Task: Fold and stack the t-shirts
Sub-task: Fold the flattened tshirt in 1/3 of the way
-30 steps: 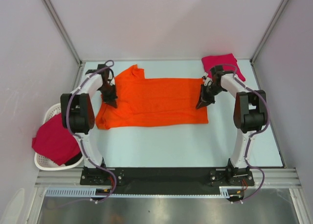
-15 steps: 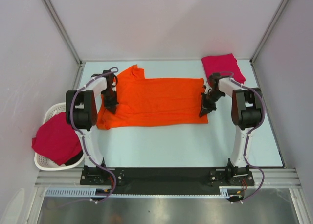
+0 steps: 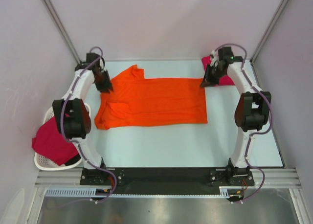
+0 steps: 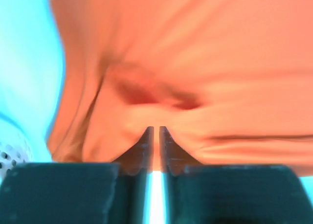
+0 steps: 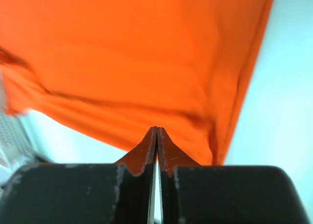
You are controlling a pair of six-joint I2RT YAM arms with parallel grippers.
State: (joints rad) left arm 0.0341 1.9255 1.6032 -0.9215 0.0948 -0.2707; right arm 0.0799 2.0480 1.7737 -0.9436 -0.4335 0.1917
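At the centre of the pale blue worktop [image 3: 161,145] lies the bright orange short-sleeved cotton t-shirt [image 3: 156,101], spread flat. Its long axis runs from 9 o'clock to 3 o'clock. The sleeved end points to 9 o'clock, with one sleeve projecting toward 11 o'clock, and the straight hem end faces 3 o'clock.

The left tool [image 3: 105,84] sits at the garment's 10 o'clock corner. In the left wrist view its jaws stand almost together with a thin slit between them. The cloth lies below the tips, so it appears not pinched, though that view is blurred. The right tool [image 3: 204,82] sits at the 2 o'clock corner, jaws fully together above the fabric edge.

Gripping both far corners would probably hold that edge straight and taut, ready for a fold across the long axis.

A folded crimson-pink t-shirt [image 3: 226,80] rests at 2 o'clock, partly behind the right arm. It likely marks the stacking position. Another crimson-pink t-shirt [image 3: 54,141] hangs over the white slatted plastic basket [image 3: 46,117] at 8 o'clock, apparently awaiting folding.
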